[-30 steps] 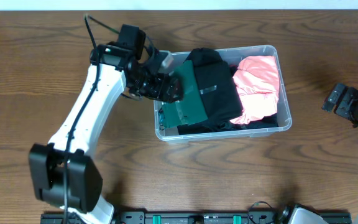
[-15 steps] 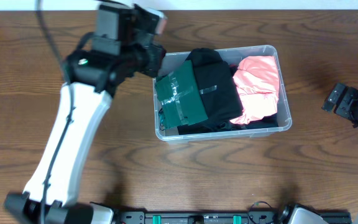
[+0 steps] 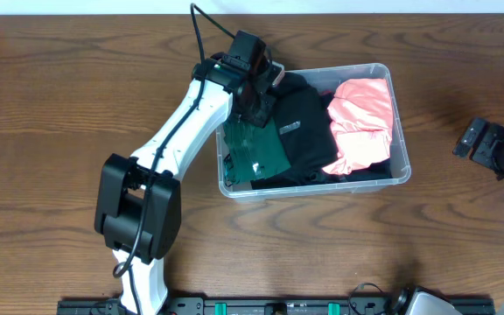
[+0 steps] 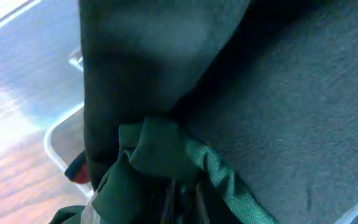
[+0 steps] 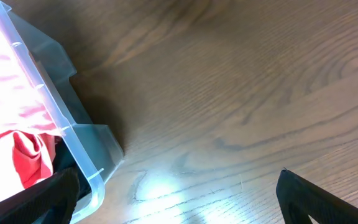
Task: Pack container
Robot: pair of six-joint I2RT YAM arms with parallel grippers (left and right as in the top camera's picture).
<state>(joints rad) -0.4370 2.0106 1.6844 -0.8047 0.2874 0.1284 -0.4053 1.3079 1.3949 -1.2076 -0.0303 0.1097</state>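
Note:
The clear plastic container sits right of the table's centre. It holds a green garment on the left, a black garment in the middle and a pink garment on the right. My left gripper is down inside the container's left part, shut, its tip pressed into the green and black cloth. In the left wrist view the green garment bunches around the closed left gripper, beside the black garment. My right gripper stands open over bare table, right of the container.
In the right wrist view the container's corner and the pink garment lie at the left, and wood table fills the space between the open right gripper fingers. The left arm crosses the table left of the container.
The left gripper closed in the air above the container's far left corner, then swung down into the container onto the clothes. The green garment is now pushed down and bunched. The right arm stayed still.

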